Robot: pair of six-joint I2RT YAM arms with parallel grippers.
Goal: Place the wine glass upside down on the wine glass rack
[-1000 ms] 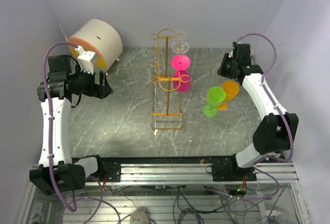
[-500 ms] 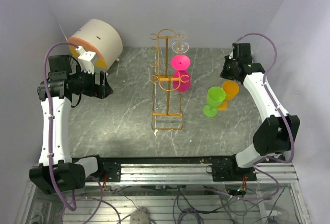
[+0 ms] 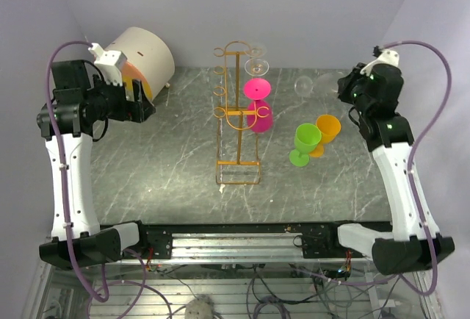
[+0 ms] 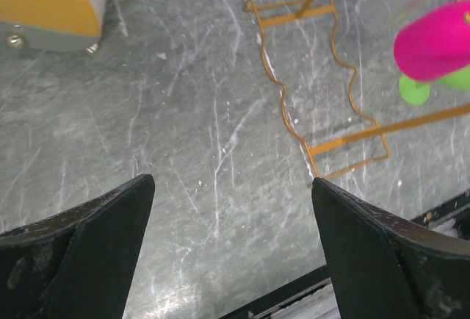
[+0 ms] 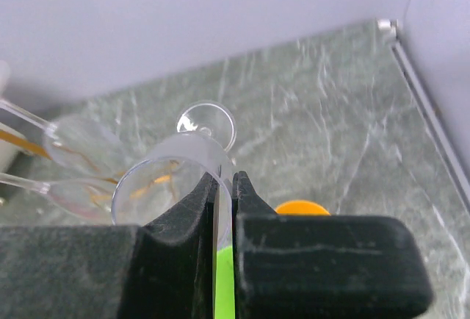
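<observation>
Grey marble-patterned tabletop [image 3: 169,165] fills the enclosure between pale walls, with the tall golden-orange wire wine glass rack [image 3: 236,124] standing near its middle. Right of the rack and well apart from it, the right gripper [image 5: 224,183] holds the clear wine glass [image 3: 305,84] in the air. Its jaws are nearly closed, pinching the bowl's wall at the rim. The glass lies roughly sideways, its round foot pointing away from the wrist.

The left gripper [image 4: 231,181] hangs over the table's left side, jaws spread wide with nothing between them. A pink plastic glass [image 3: 258,102] and a second clear glass [image 3: 257,65] already hang upside down on the rack's right side.

The step in hand looks like carrying the glass to a free ring. To do it well, the wrist should roll until the foot is uppermost. The stem should then slide sideways into an unoccupied ring so the foot rests above the wire. A rim pinch is a thin hold, so slow travel seems wise, keeping wide of the pink glass.
</observation>
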